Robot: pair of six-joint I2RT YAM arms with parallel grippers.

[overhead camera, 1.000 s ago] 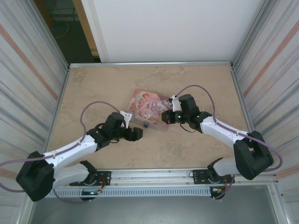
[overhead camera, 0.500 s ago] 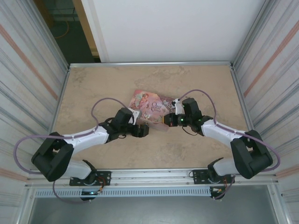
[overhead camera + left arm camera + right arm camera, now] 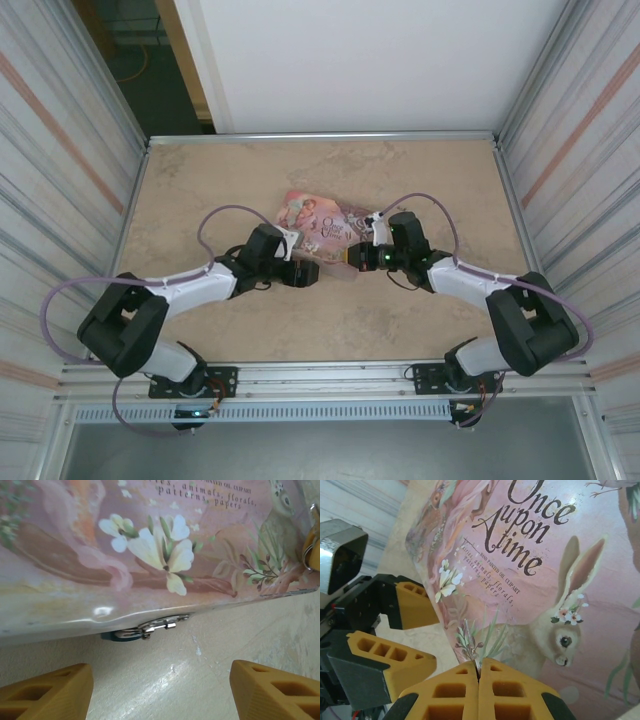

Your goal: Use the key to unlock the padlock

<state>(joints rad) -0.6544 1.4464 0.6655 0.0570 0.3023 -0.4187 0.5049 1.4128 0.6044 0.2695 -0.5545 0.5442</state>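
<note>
The padlock is hanging from the clasp, tucked under the edge of the tin. So the left gripper, standing wide open and holding nothing, could be pushing the tin away or missing the padlock. The right gripper is pinching shut on the thin key, which could be slipping or twisting. Compared with a second ago, only the left gripper is sitting closer to the padlock.

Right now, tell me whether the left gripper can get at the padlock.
Probably yes: the left gripper stands open facing the padlock, bare table between, though the pink tin overhangs it.
</note>
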